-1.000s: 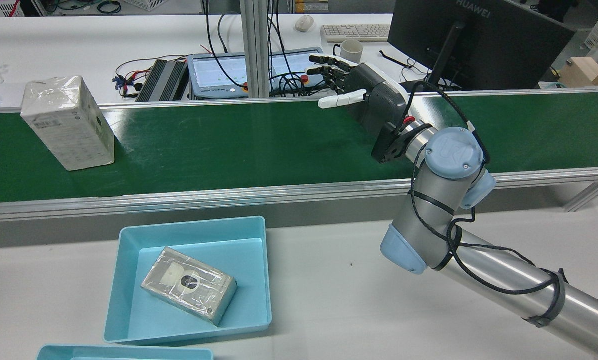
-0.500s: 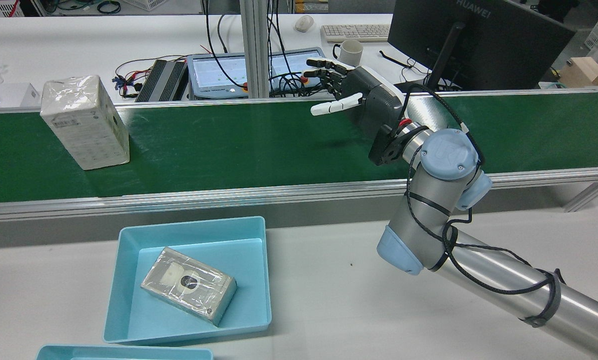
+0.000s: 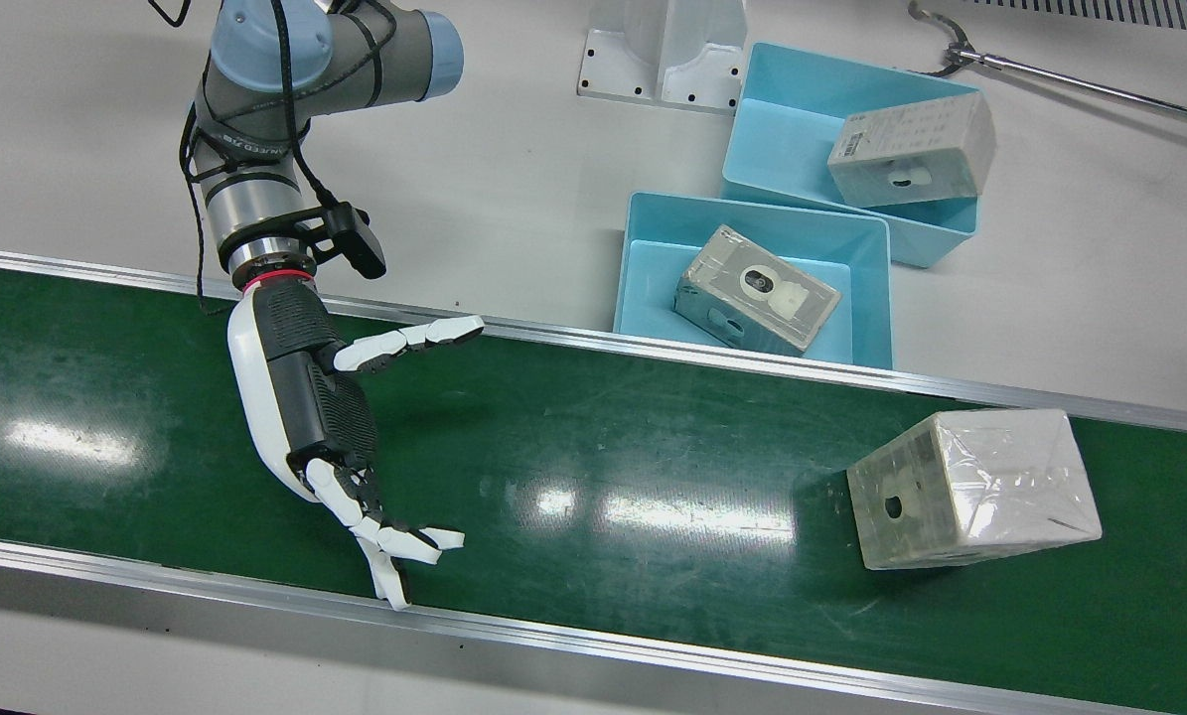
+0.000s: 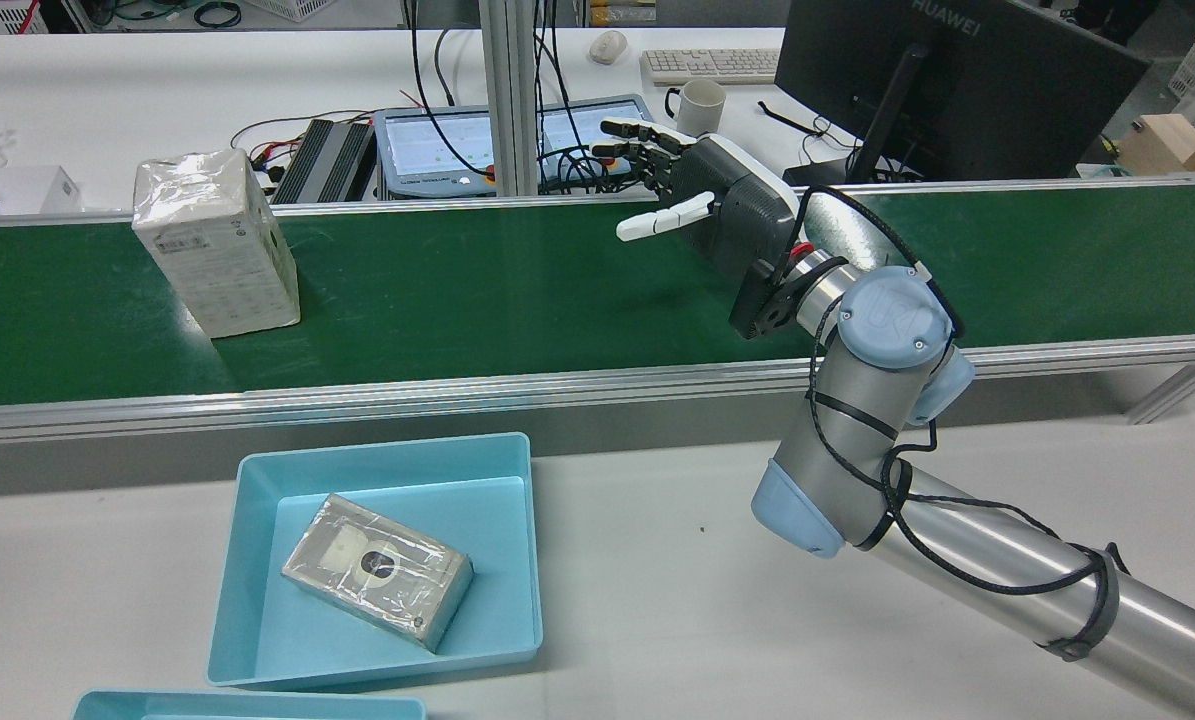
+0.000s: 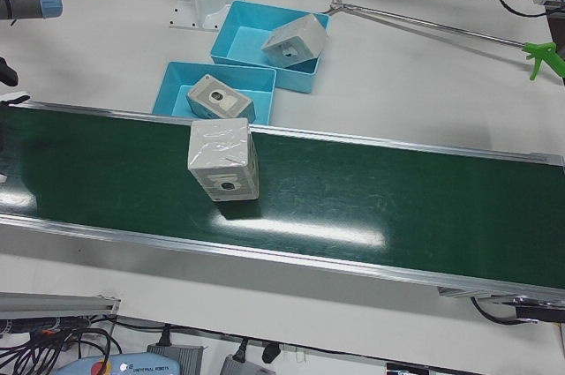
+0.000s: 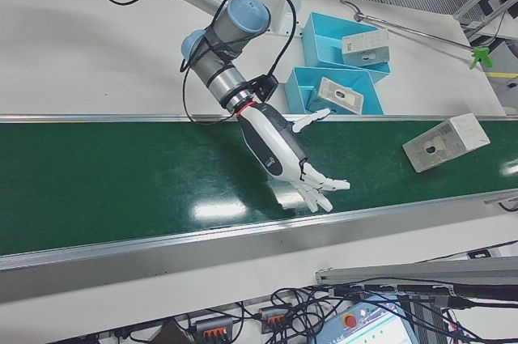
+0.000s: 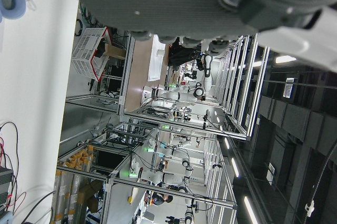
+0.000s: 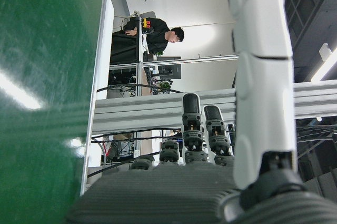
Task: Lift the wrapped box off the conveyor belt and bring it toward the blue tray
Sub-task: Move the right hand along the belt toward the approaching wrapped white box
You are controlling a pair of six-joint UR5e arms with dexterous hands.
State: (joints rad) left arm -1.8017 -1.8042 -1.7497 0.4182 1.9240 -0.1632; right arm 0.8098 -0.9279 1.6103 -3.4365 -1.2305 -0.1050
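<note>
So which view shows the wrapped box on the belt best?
The front view: the wrapped box is large, sharp, with top and holed side visible. The left-front view shows it whole but smaller; the rear and right-front views show it far off. Neither hand view shows it.

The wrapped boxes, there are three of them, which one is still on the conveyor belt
The wrapped box standing alone on the green conveyor belt. The other two boxes each lie inside a blue tray on the white table beside the belt.
</note>
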